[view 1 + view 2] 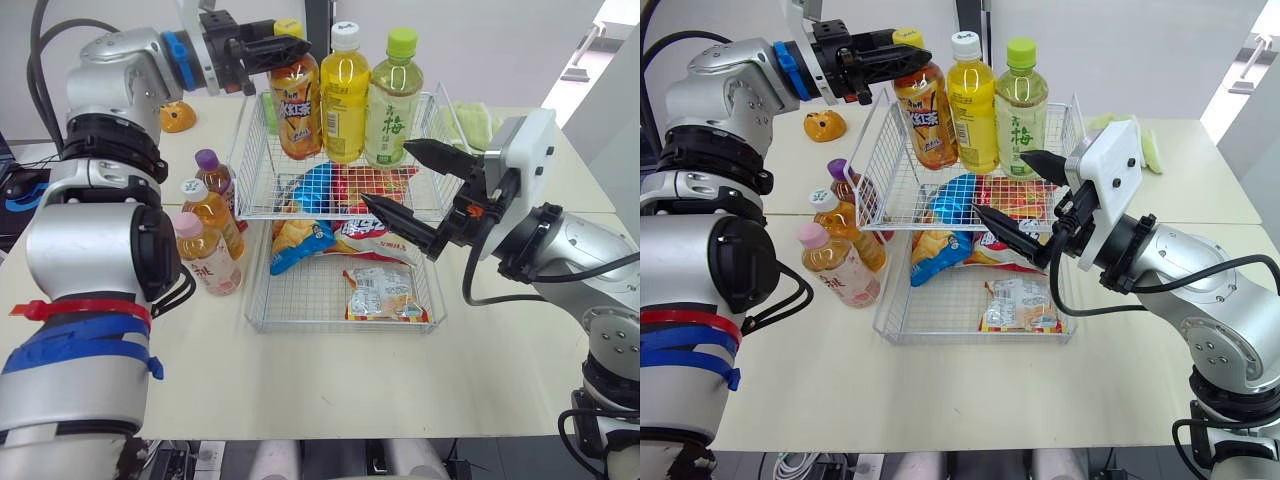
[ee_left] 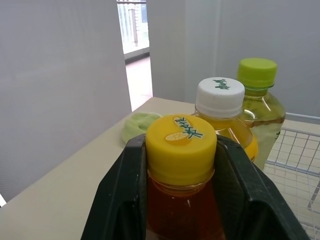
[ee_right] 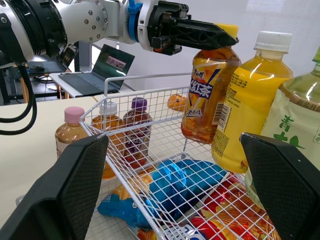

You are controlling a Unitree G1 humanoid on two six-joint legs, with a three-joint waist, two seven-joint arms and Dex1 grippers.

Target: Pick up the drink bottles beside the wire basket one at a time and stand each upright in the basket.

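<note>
My left gripper [image 1: 290, 47] is shut on the neck of an amber tea bottle [image 1: 297, 110], just under its yellow cap [image 2: 181, 147]. The bottle leans slightly at the left end of the wire basket's [image 1: 252, 160] upper shelf. I cannot tell whether its base rests on the shelf. To its right stand a yellow juice bottle [image 1: 345, 100] and a green tea bottle [image 1: 390, 110]. Left of the basket, three bottles stand on the table: purple-capped [image 1: 215, 175], white-capped [image 1: 210, 212] and pink-capped [image 1: 205, 255]. My right gripper [image 1: 388, 172] hangs open by the basket's front right, holding nothing.
Snack bags [image 1: 385, 292] lie in the basket's lower tray and under the shelf. An orange toy [image 1: 178, 117] sits at the back left and a green cloth [image 1: 475, 125] at the back right. A laptop [image 3: 112, 62] stands beyond the table.
</note>
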